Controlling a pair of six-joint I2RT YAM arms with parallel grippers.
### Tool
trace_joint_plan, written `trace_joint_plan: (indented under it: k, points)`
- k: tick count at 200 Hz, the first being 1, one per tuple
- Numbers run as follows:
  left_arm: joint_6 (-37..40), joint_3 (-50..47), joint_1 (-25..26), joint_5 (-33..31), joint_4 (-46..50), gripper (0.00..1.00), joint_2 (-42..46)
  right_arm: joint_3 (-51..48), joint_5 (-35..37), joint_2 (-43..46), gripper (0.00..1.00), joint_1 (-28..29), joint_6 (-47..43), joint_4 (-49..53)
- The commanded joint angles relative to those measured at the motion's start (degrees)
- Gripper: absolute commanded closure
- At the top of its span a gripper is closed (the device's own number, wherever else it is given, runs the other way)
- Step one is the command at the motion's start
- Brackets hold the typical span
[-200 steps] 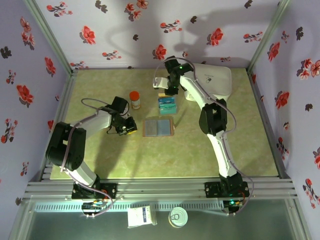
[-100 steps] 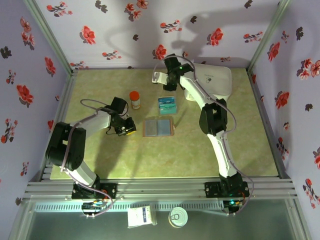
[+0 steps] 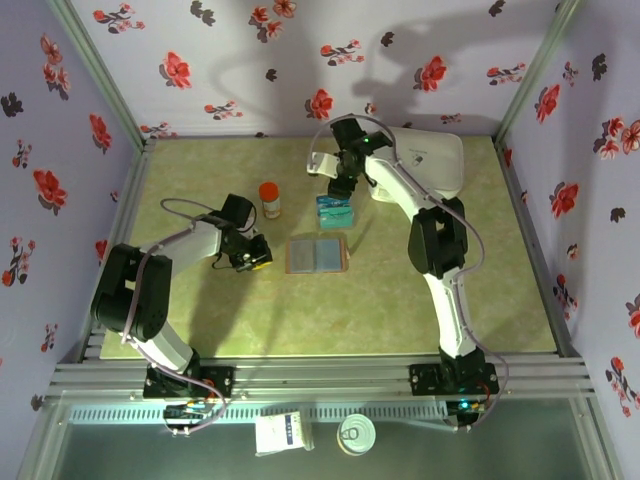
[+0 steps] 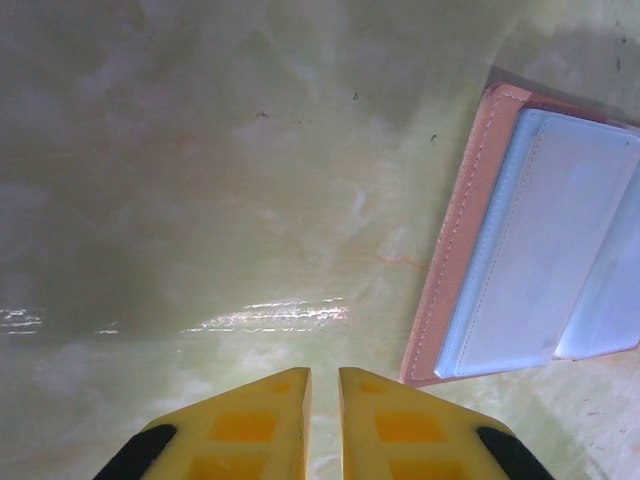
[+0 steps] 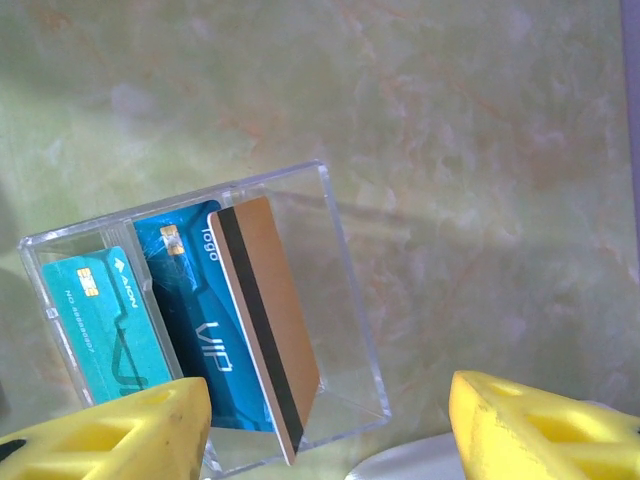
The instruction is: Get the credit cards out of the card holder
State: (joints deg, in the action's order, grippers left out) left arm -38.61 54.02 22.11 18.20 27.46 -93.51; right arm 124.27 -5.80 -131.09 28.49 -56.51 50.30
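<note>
Credit cards (image 5: 215, 340) in clear tray (image 5: 340, 300); right gripper (image 5: 325, 405) spread wide above

Card holder (image 3: 316, 255) open, cards apart
Tan holder lies flat, blue-grey panels up; three credit cards (image 5: 205, 330) overlap, tilted, just beyond it.

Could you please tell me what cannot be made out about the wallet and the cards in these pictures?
Wallet, left wrist view: its right part is cut off by the picture's edge and its pockets are blurred, so whether cards sit inside cannot be told.
Cards in the clear tray, right wrist view: the teal one's lower end is hidden by the left finger of the right pincer.
Top view: the cards' print is too small to read.
</note>
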Motion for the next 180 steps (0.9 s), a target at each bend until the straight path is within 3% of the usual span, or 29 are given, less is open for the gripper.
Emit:
trace_joint_plan:
  k: [1,107,180]
  points:
    - [0.1,-1.2,-0.5,1.0,0.0,0.85,0.9,-0.5,1.4,-1.3,0.34,0.4,0.8,-1.8]
    - [0.3,0.0,-0.4,1.4,0.2,0.86,-0.7,0.1,3.5,-4.4,0.35,0.1,0.8,-5.4]
    - [0.8,0.4,-0.8,1.2,0.7,0.86,-0.4,1.6,4.8,-4.0,0.40,-0.1,1.7,-9.2]
